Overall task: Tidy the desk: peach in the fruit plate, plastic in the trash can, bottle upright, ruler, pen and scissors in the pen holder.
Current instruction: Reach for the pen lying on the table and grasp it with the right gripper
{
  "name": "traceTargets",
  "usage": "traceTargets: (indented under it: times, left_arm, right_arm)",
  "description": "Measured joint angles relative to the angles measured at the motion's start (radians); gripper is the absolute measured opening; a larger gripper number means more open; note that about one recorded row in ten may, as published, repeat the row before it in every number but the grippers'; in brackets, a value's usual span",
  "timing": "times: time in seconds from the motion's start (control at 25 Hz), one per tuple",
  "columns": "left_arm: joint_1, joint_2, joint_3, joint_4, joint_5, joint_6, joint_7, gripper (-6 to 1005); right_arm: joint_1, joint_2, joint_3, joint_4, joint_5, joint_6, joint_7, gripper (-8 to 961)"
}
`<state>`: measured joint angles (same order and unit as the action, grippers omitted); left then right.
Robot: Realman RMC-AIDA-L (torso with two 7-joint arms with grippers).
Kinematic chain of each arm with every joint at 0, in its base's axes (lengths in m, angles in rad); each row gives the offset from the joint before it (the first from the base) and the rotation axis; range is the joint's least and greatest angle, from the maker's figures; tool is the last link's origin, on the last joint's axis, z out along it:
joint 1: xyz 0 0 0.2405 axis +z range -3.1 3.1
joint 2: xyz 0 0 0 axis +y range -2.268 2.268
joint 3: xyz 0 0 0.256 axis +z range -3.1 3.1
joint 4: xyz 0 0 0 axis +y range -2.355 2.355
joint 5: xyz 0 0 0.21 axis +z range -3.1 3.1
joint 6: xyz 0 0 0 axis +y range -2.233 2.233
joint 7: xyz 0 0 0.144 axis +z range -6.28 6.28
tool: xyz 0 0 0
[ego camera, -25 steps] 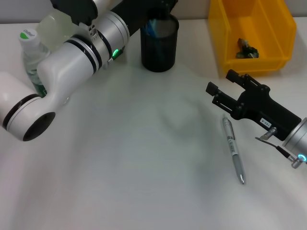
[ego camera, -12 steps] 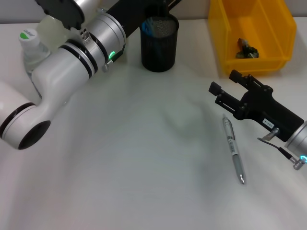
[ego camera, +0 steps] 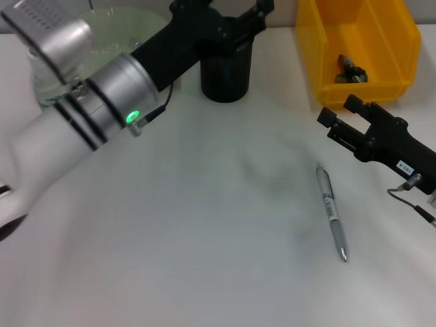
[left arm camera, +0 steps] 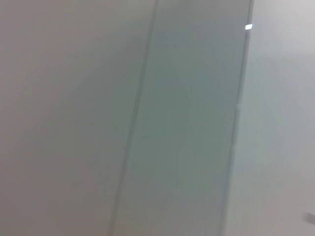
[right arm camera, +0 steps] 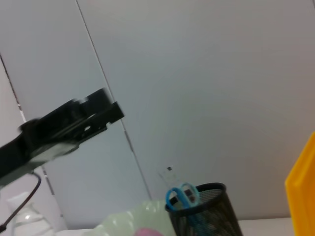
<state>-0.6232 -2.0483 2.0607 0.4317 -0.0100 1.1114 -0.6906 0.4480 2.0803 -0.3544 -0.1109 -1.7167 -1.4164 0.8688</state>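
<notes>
Pen alone lying loose on bench; the rest looking sorted.
Right tool (ego camera: 335,122) hovering spread, empty, at the pen's (ego camera: 332,212) 12 o'clock; left tool (ego camera: 221,13) crossing over pen holder (ego camera: 223,76), grip unreadable; plastic (ego camera: 349,69) sitting in trash can (ego camera: 320,54).

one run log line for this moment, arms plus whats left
left gripper: above pen holder | right gripper: open, above desk by pen | plastic: in trash can | pen: on desk
</notes>
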Motion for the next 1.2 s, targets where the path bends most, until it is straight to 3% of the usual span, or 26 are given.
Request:
traceTargets:
  times: [0.12,0.24,0.36,0.4,0.44,0.64,0.68,0.88,1.2]
  left_arm:
    - [0.044,0.029,-0.071,-0.004,0.192,0.08,-0.141,799]
    - [0.066,0.043,-0.109,-0.005,0.289,0.119,-0.189,798]
    - [0.096,0.075,-0.198,-0.013,0.52,0.214,-0.262,797]
    - [0.096,0.075,-0.198,-0.013,0.52,0.214,-0.262,797]
    - [0.097,0.086,-0.24,-0.016,0.636,0.249,-0.293,797]
    - [0.094,0.099,-0.322,-0.017,0.833,0.294,-0.337,796]
    - [0.091,0.106,-0.382,-0.017,0.943,0.317,-0.361,795]
    - [0.094,0.117,-0.522,-0.015,1.162,0.401,-0.361,794]
    - [0.119,0.109,-0.594,-0.012,1.301,0.428,-0.302,792]
  right_arm:
    - [-0.001,-0.001,0.0,-0.059,-0.047,-0.021,0.1,742]
    - [-0.005,-0.001,0.0,-0.087,-0.064,-0.033,0.137,741]
    - [-0.011,-0.002,0.0,-0.164,-0.118,-0.055,0.243,741]
    - [-0.011,-0.002,0.0,-0.164,-0.118,-0.055,0.243,741]
    - [-0.012,-0.003,0.0,-0.199,-0.148,-0.069,0.292,741]
    - [-0.012,-0.004,0.0,-0.258,-0.194,-0.101,0.365,741]
    - [-0.012,-0.004,0.0,-0.301,-0.227,-0.126,0.413,741]
    - [-0.01,-0.005,0.0,-0.392,-0.299,-0.175,0.501,740]
    - [0.041,-0.021,-0.024,-0.56,-0.47,-0.302,0.699,738]
